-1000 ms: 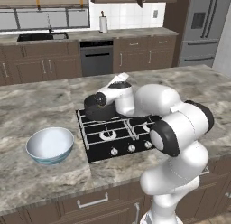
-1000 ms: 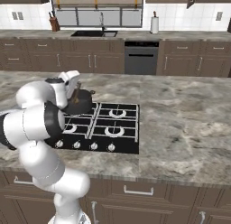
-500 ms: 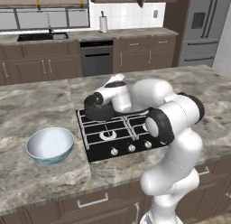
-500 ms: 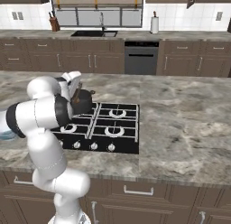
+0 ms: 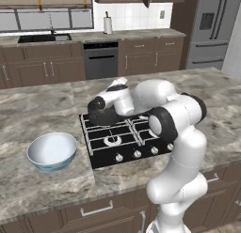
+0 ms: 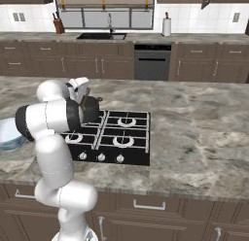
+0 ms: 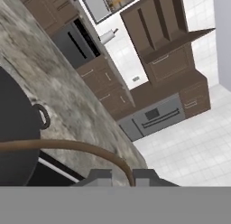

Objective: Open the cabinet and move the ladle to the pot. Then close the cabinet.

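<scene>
The arm has shifted only slightly over the last second, keeping the hand [image 7: 122, 175] above the black pot [image 5: 102, 115] on the rear left burner of the cooktop [image 5: 123, 138]; in the hand view the ladle [image 7: 67, 148] runs as a thin brown curved handle from between the two finger tips out across the dark pot body, past the pot's loop handle [image 7: 43, 115]; the fingers stand almost together with the slim handle between them, and whether they are clamped on it or have just slackened I cannot tell; my reading is that the ladle is being delivered into the pot, so the move step is nearly done; the cabinet [image 7: 164, 35] on the far wall hangs with its door swung out, so closing it remains; a pale blue bowl [image 5: 52, 150] sits apart on the stone tabletop [image 5: 42, 105].
</scene>
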Robot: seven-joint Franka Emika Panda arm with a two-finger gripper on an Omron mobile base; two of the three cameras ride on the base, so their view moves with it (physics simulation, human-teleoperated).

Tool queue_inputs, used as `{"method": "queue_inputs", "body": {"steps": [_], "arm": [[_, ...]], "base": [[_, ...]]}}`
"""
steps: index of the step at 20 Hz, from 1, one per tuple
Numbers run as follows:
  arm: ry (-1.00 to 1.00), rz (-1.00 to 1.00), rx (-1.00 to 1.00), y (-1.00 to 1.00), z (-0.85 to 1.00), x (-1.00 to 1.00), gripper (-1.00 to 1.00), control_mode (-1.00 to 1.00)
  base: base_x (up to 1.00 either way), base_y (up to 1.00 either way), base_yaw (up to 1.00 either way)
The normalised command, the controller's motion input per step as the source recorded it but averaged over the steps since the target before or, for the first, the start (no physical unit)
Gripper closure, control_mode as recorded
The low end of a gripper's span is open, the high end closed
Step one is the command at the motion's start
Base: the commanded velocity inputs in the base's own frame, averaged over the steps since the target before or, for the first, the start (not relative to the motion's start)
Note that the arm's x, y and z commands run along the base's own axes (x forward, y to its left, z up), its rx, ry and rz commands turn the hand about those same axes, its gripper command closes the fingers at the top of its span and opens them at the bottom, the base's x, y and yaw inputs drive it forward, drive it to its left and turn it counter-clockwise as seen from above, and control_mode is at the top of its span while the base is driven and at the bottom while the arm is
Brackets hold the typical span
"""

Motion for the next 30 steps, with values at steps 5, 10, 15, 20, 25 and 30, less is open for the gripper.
{"method": "queue_inputs", "body": {"steps": [5,10,15,20,25,30], "arm": [[0.0,0.0,0.0,0.05,-0.2,0.28,1.0,-1.0],[0.01,0.0,0.0,0.14,-0.3,0.14,-1.0,-1.0],[0.01,0.0,0.0,0.02,-0.12,0.03,-1.0,-1.0],[0.0,0.0,0.0,0.0,0.0,-0.03,-1.0,-1.0],[0.04,0.0,0.02,0.0,0.01,-0.11,-1.0,-1.0],[0.0,0.0,0.11,0.16,0.56,-0.47,-1.0,-1.0]], "base": [[0.0,0.0,0.0],[0.0,0.0,0.0],[0.0,0.0,0.0],[0.0,0.0,0.0],[0.0,0.0,0.0],[0.0,0.0,0.0]]}}
